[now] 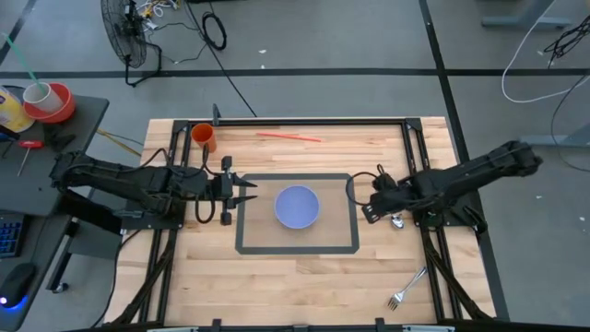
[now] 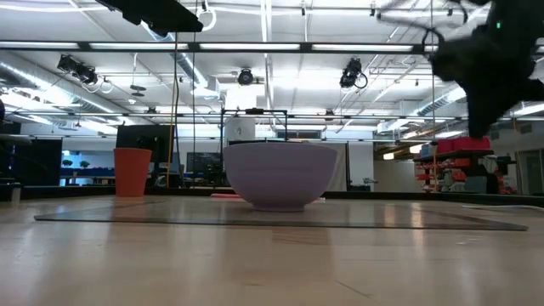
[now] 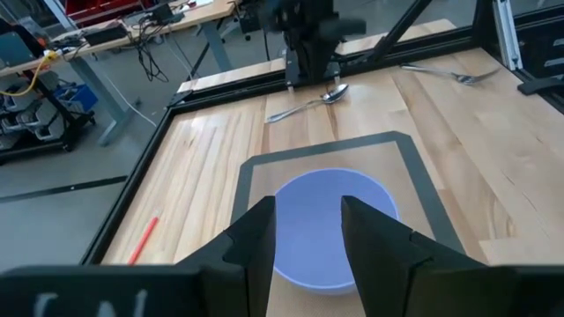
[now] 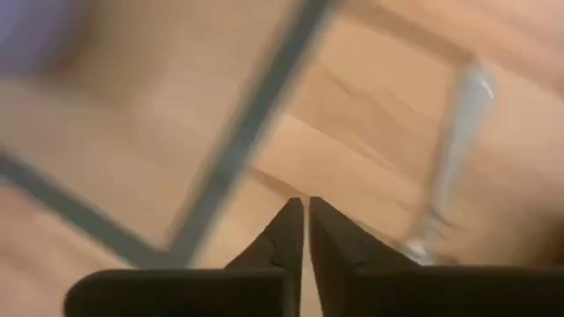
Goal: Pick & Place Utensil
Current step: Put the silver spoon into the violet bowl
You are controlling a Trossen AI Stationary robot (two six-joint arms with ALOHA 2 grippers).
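A metal spoon (image 3: 308,104) lies flat on the wood just right of the grey mat, and shows blurred in the right wrist view (image 4: 458,141). A metal fork (image 1: 406,288) lies near the table's near right corner. A pale blue bowl (image 1: 297,206) stands in the middle of the mat. My right gripper (image 4: 306,220) is shut on nothing and hovers over the mat's right edge, beside the spoon. My left gripper (image 3: 308,233) is open and level at the mat's left edge, pointing at the bowl (image 3: 326,220).
An orange cup (image 1: 203,138) stands at the far left of the table and a red straw (image 1: 288,137) lies near the far edge. The grey mat border (image 1: 297,250) frames the bowl. Black rails (image 1: 433,267) run along the table's sides.
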